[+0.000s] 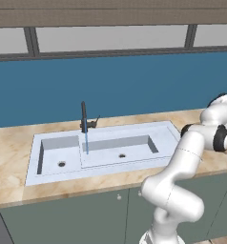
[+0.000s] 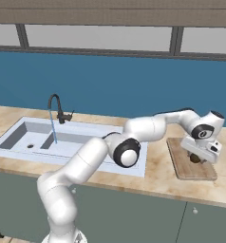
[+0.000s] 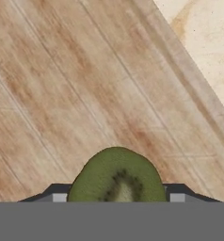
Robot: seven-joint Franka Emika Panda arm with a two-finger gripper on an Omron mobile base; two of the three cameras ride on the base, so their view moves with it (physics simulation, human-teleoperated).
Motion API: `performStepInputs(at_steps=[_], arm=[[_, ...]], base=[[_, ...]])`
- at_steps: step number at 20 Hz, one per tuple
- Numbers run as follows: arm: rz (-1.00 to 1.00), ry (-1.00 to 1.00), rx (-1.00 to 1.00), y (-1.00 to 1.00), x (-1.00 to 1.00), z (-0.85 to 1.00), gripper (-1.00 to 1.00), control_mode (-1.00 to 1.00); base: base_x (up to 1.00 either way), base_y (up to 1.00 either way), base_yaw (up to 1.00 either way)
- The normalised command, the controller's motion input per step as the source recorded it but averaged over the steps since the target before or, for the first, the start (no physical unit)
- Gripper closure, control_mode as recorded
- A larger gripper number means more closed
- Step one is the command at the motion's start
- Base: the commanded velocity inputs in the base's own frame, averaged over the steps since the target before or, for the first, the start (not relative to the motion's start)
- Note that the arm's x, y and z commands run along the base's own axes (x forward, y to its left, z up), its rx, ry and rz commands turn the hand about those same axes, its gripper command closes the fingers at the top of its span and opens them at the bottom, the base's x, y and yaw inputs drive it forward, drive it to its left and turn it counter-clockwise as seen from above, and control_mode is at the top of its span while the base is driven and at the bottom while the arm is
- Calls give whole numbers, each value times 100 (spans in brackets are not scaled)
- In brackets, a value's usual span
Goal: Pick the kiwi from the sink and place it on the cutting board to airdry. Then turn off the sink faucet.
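Observation:
My gripper (image 2: 197, 158) is shut on the kiwi (image 2: 195, 158), a small dark lump held just over the cutting board (image 2: 180, 167) on the counter right of the sink (image 2: 10, 151). In the hand view the kiwi (image 3: 116, 178) shows its green cut face between the two dark fingertips (image 3: 58, 194), with the board's streaky wood (image 3: 85, 94) close below. Whether the kiwi touches the board I cannot tell. The faucet (image 1: 84, 116) (image 2: 56, 105) stands behind the sink (image 1: 48, 178), and a thin blue stream of water (image 1: 87, 143) (image 2: 53, 128) runs from it.
Marbled beige countertop (image 3: 203, 37) borders the board's far edge. The arm's elbow (image 2: 127, 152) hangs over the sink's right rim. A blue wall (image 1: 110, 86) rises behind the counter, and grey cabinet fronts (image 1: 87, 214) sit below it.

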Motion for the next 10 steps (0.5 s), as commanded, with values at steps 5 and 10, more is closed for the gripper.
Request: performStepInputs(at_steps=[5,10], arm=[[0,2,0,0,1,0,-100,-100],[3,-10,0,12,-22,31,-100,-100]], base=[[0,0,0],[0,0,0]])
